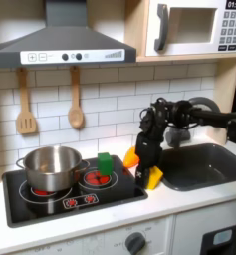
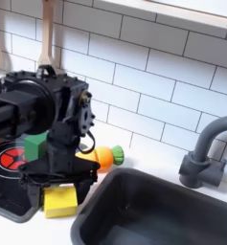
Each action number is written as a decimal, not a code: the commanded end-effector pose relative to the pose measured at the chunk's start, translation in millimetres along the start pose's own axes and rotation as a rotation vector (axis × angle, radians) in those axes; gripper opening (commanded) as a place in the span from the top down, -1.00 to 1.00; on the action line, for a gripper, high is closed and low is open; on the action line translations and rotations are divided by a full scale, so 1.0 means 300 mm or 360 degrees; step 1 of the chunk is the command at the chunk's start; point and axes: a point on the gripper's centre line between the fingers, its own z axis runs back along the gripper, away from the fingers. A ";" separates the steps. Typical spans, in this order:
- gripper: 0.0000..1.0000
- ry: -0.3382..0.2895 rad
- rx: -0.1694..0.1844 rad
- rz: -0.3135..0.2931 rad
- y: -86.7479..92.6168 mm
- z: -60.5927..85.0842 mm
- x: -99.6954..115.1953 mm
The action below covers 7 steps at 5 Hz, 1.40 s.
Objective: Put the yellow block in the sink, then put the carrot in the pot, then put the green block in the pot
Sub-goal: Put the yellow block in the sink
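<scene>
The black gripper (image 2: 59,184) hangs low with its jaws spread astride the small yellow-orange toy cube (image 2: 60,200), which sits on the white worktop between the hob's edge and the dark grey rectangular sink (image 1: 200,162). I'd say step one is underway: close, lift, carry over the sink's near rim. The shiny silver pot (image 1: 50,167), orange carrot (image 2: 108,156) and bright green block (image 1: 105,162) wait
</scene>
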 end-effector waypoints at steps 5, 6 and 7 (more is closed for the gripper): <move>1.00 -0.0014 -0.0026 -0.0059 -0.019 0.011 -0.035; 1.00 -0.0067 -0.0084 -0.0059 -0.022 0.071 -0.023; 1.00 -0.0137 -0.0134 -0.0084 -0.043 0.124 -0.003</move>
